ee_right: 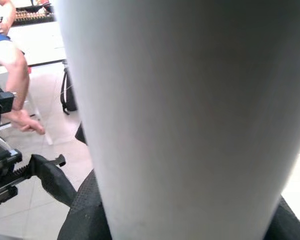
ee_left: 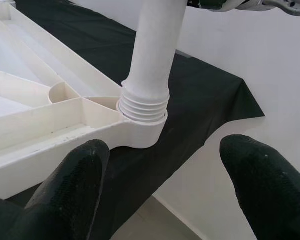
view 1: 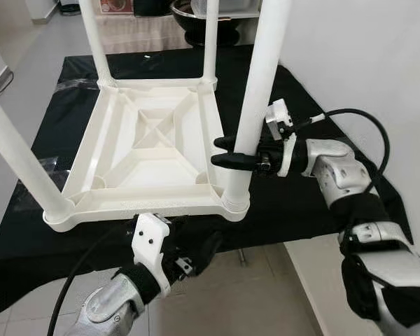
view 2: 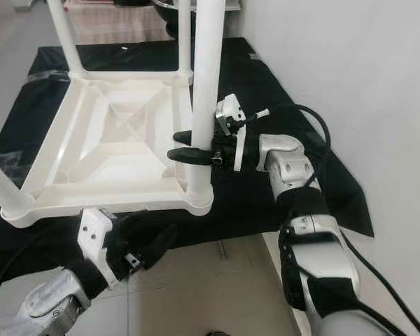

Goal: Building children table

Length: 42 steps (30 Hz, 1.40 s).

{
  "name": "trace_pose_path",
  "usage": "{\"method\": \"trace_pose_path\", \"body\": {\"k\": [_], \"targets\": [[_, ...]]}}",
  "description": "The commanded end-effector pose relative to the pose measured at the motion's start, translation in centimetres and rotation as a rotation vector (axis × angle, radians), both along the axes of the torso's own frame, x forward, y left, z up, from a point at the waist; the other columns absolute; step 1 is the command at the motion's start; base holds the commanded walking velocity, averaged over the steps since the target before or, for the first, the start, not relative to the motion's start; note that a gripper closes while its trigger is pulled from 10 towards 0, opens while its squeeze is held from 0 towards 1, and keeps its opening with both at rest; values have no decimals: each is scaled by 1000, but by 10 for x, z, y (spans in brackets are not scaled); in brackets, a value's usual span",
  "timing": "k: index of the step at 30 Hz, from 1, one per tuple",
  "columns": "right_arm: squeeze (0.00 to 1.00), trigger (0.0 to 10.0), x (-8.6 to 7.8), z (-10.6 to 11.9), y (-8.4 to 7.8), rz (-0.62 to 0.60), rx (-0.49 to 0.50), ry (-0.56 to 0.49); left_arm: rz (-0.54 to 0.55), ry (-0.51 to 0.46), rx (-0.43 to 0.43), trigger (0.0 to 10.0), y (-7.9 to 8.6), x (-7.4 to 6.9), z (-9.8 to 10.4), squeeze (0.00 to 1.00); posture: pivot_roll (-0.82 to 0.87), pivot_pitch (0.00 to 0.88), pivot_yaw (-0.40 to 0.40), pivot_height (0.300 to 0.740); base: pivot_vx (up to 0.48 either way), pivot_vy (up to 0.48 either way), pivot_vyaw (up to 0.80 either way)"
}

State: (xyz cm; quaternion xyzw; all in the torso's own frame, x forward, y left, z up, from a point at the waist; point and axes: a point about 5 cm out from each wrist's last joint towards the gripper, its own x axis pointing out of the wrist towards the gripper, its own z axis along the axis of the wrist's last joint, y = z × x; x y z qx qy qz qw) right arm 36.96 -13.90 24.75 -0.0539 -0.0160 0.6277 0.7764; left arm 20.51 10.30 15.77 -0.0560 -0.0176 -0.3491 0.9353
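— Black cloth (view 1: 294, 203) is seen draped over the counter, with pale floor tiles (view 1: 252, 294) below its hanging edge. What is laid on it?

— White moulded plastic: the children's table (view 1: 143, 157) is set upside down on the cloth, its underside ribbed with a diagonal cross and a raised rim. Four smooth round legs stand up from the corners; all are cut off by the top or left edge of the frame.

— How is the near right leg (view 1: 255, 105) joined?

— A ringed, threaded collar is seen at its base, seated in the round corner socket (ee_left: 140, 132).

— And the arms?

— The right gripper (view 1: 231, 152) is held level against that leg partway up, its jaws closed around the tube; the leg hides part of the fingers. The left gripper (view 1: 196, 255) is held in front of the upturned table's rim, near that corner, jaws spread apart with nothing between the textured black fingers (ee_left: 77, 185).

— Anything else?

— A person's bare leg and foot (ee_right: 20, 117) are made out in the right wrist view, blurred.
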Motion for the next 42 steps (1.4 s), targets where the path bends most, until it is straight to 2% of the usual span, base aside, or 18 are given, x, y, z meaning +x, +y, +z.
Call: {"method": "trace_pose_path", "body": {"k": [1,2,5,7,8,10,11,12,18,19,20,25,26,28,33,34,37,42], "targets": [[0,0,3,-7,1,-49,-28,5,-9,9,13,10000,0,-2,-1,0,14,181,-62,740,0,0,0],[0,0,5,-14,0,-163,-27,-43,-2,6,14,10000,0,-1,-2,0,10,180,-67,740,0,0,0],[0,0,5,-16,-1,-213,-20,-64,0,5,14,10000,0,-1,-2,0,10,180,-67,740,0,0,0],[0,0,6,-22,-2,-334,-9,-67,6,5,13,10000,1,0,-2,0,-4,175,-86,740,0,0,0],[0,0,6,-36,-2,-650,-13,-63,20,4,8,10000,4,1,-2,0,-19,180,-77,740,0,0,0],[0,0,-30,-63,7,-1109,10,-5,47,1,-7,10000,9,5,-1,0,-54,182,-50,740,0,0,0],[0,0,-30,-63,7,-1109,10,-5,47,1,-7,10000,9,5,-1,0,-54,182,-50,740,0,0,0],[0,0,-49,-69,20,-1199,35,27,47,-2,-7,10000,9,9,0,0,-63,161,-43,740,0,0,0],[0,0,-31,-65,52,-1081,93,17,41,-6,5,10000,8,18,-2,0,-58,130,-38,740,0,0,0],[0,2314,-26,-64,58,-1045,83,14,38,-8,7,10000,8,20,-2,0,-58,121,-41,740,0,0,0],[0,10000,-24,-63,62,-1035,72,11,36,-9,8,10000,7,21,-2,0,-58,121,-42,740,0,0,0],[0,10000,-24,-49,70,-939,88,-23,46,-13,5,10000,8,23,-2,0,-56,111,-48,740,0,0,0],[1000,10000,-27,-44,72,-844,117,7,54,-15,4,10000,9,24,-2,0,-47,107,-53,740,0,0,0],[1000,10000,-31,-31,67,-643,158,12,67,-17,6,10000,10,25,-3,0,-45,108,-56,740,0,0,0],[1000,10000,-32,-29,61,-474,126,-10,70,-19,5,10000,10,25,-3,0,-42,111,-62,740,0,0,0],[0,10000,-34,-34,62,-355,64,-40,68,-21,3,10000,9,24,-2,0,-28,124,-65,740,0,0,0],[0,10000,-33,-41,61,-206,-27,-67,70,-21,1,10000,8,22,-2,0,-24,127,-65,740,0,0,0],[0,10000,-16,-39,50,-150,-60,-26,71,-11,-6,10000,7,13,-1,0,8,153,-71,740,0,0,0]]}}
